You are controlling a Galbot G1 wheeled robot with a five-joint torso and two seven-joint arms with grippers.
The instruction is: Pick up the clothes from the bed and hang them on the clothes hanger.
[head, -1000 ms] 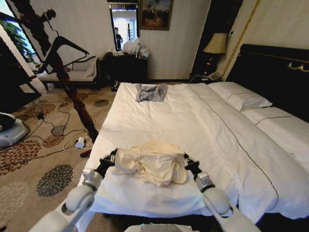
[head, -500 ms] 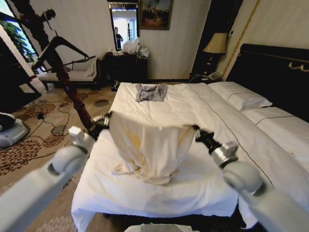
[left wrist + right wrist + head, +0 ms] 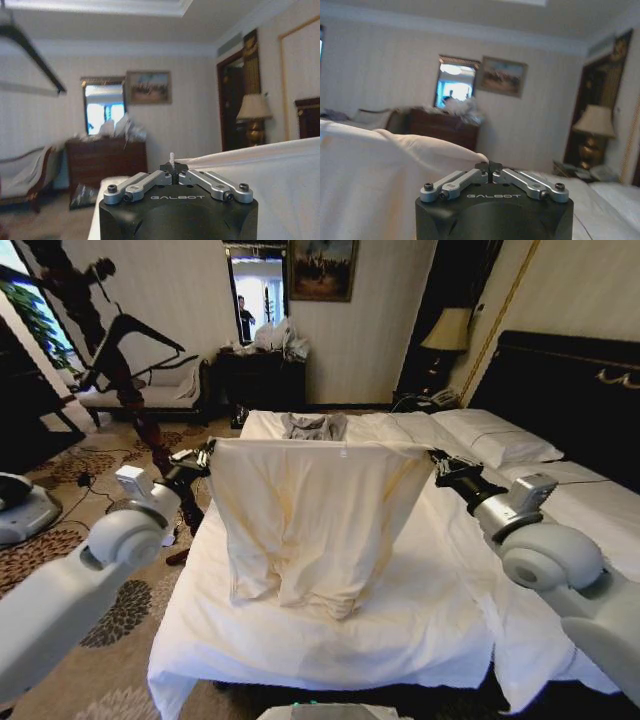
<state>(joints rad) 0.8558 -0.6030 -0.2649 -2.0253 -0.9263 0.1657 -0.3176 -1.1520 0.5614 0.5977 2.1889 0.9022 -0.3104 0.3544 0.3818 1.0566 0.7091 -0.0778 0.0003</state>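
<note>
The clothes [image 3: 305,520], a cream shirt, hang spread out flat above the bed [image 3: 330,645], stretched between my two grippers. My left gripper [image 3: 203,458] is shut on the shirt's upper left corner and my right gripper [image 3: 438,464] is shut on its upper right corner. The lower hem droops onto the white sheet. In the left wrist view the gripper [image 3: 171,172] is closed beside the shirt [image 3: 265,175]. The right wrist view shows that gripper [image 3: 490,170] pinched shut next to the fabric [image 3: 370,175]. The black clothes hanger [image 3: 135,335] hangs at the upper left on the stand.
A dark wooden coat stand [image 3: 160,450] leans beside the bed's left side. A small grey garment [image 3: 313,424] lies at the far end of the mattress. Cables and a white device [image 3: 165,535] lie on the patterned carpet. Pillows [image 3: 495,440] and a black headboard [image 3: 570,390] are on the right.
Both arms rose and spread apart. The shirt went from a bunched heap on the sheet to a flat, stretched panel held high between the grippers.
</note>
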